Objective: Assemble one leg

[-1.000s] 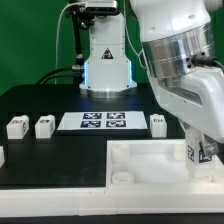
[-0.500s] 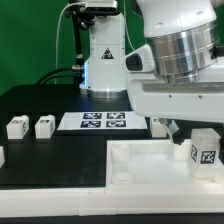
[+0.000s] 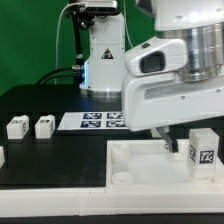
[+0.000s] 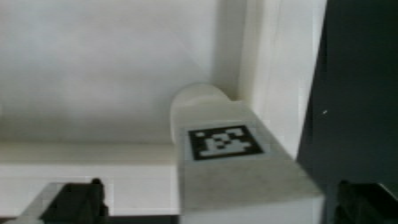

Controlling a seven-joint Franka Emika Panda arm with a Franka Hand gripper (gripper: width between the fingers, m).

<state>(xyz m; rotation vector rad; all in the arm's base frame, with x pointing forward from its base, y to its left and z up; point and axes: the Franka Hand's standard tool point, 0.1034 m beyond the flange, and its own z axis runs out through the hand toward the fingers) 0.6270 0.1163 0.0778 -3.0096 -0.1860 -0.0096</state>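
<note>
Nearest the exterior camera lies the white square panel [image 3: 150, 172], a tray-like piece with a raised rim and a round socket showing at its front corner. On this panel, at its end toward the exterior view's right, the tagged leg [image 3: 207, 150] stands upright, its black-and-white tag facing the camera. Whether its foot sits in a socket cannot be told. The gripper [image 4: 217, 198] hangs over that same end of the panel with its jaws spread wide. In the wrist view the two dark fingertips [image 4: 75, 198] stand well out on either side of the leg [image 4: 228, 150] and touch nothing, so the leg is not grasped. The arm's bulky white wrist fills the space above the panel. Beyond the panel's far rim, on the black table [image 3: 60, 150], a spare leg [image 3: 17, 127] and a second spare leg [image 3: 44, 126] stand side by side, off the panel's corner toward the exterior view's left. Farther back from the panel lies the marker board [image 3: 98, 121], flat on the table. Behind that rises the arm's base [image 3: 105, 55], before a green backdrop.
</note>
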